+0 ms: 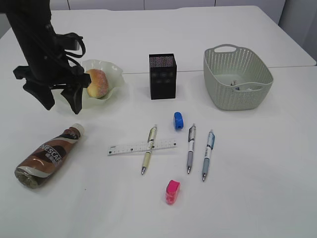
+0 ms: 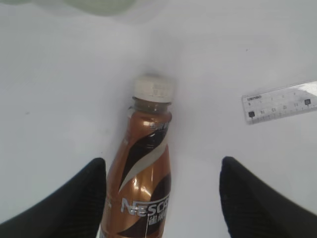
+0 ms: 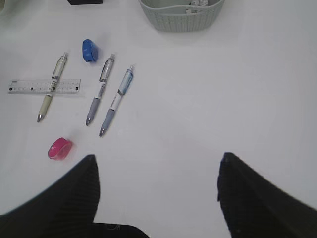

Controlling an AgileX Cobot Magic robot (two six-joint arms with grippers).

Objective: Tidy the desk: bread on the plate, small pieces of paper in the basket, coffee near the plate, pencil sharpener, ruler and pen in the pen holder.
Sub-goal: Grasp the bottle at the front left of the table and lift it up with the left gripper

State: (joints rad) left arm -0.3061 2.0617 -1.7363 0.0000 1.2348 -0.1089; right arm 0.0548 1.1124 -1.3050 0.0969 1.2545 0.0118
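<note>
Fingers (image 2: pixel 64 203) of left gripper (image 2: pixel 161 198) are hanging spread apart, empty; coffee (image 2: pixel 146 173) is lying on desk (image 2: pixel 59 99) below them, cap pointing away, nearer left finger.

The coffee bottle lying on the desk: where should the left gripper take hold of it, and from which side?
Probably across the round body of the coffee bottle, coming from above: it lies flat, and the open left gripper already hovers above it there, below the white cap.
</note>
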